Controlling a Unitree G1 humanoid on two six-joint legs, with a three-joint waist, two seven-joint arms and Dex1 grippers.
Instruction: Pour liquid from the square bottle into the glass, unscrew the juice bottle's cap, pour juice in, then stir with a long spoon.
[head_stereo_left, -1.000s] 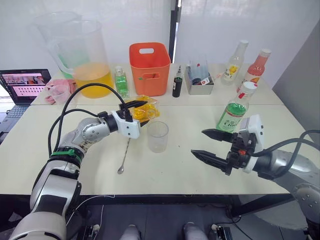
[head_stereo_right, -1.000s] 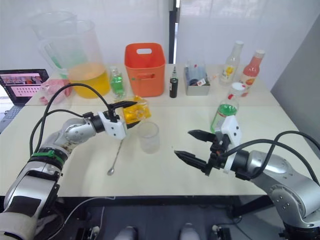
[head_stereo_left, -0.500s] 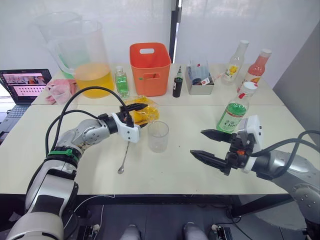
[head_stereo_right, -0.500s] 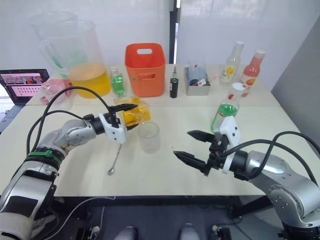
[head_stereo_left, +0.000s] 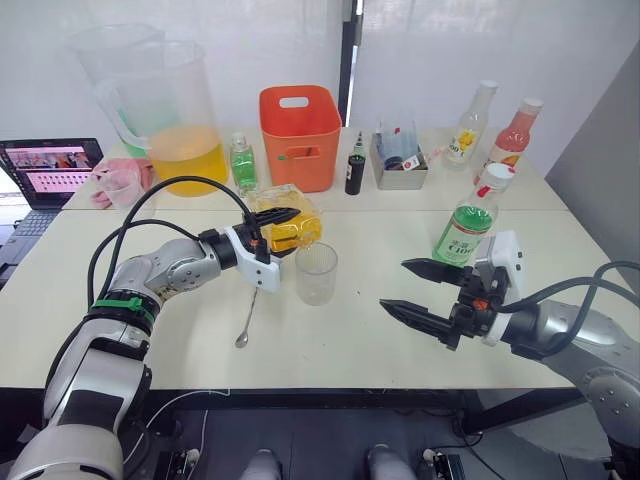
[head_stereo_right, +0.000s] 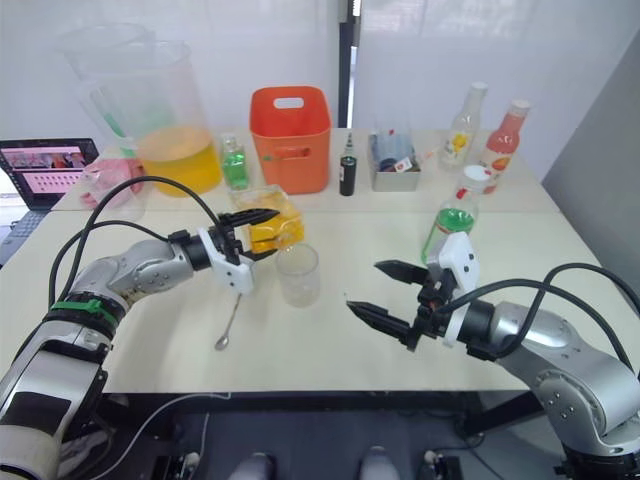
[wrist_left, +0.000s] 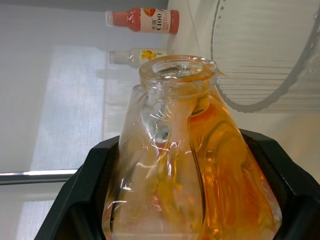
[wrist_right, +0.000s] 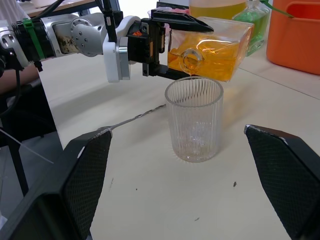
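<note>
1. Readable text: the pink bottle (wrist_left: 142, 13) label reads "C100" in the left wrist view; the juice bottle (head_stereo_left: 468, 222) has a green-and-white label, which reads "C100" too. The laptop (head_stereo_left: 48, 170) screen text is illegible.
2. Left pincer (head_stereo_left: 279, 232) is clamped on the square bottle (head_stereo_left: 288, 219), one black finger (wrist_right: 181, 20) on each side; the bottle lies tipped about level, holding orange liquid.
3. The bottle's open mouth (wrist_right: 192, 59) sits just above the rim of the glass (head_stereo_left: 316, 272), on the glass's left side.
4. The glass stands upright on the surface (head_stereo_left: 340, 340), mid-front, looking nearly empty.
5. Right pincer (head_stereo_left: 418, 288) is spread wide, holding nothing, hovering over the surface right of the glass, fingers (wrist_right: 287, 180) pointing at it.
6. The juice bottle stands upright just behind the right pincer, white cap (head_stereo_left: 498, 174) on.
7. The long spoon (head_stereo_left: 247, 316) lies flat on the surface, left of the glass, under the left pincer.
8. At the back: orange bin (head_stereo_left: 299, 135), pitcher (head_stereo_left: 172, 115) of orange liquid, small green bottle (head_stereo_left: 242, 164), yellow-labelled bottle (head_stereo_left: 469, 124).
</note>
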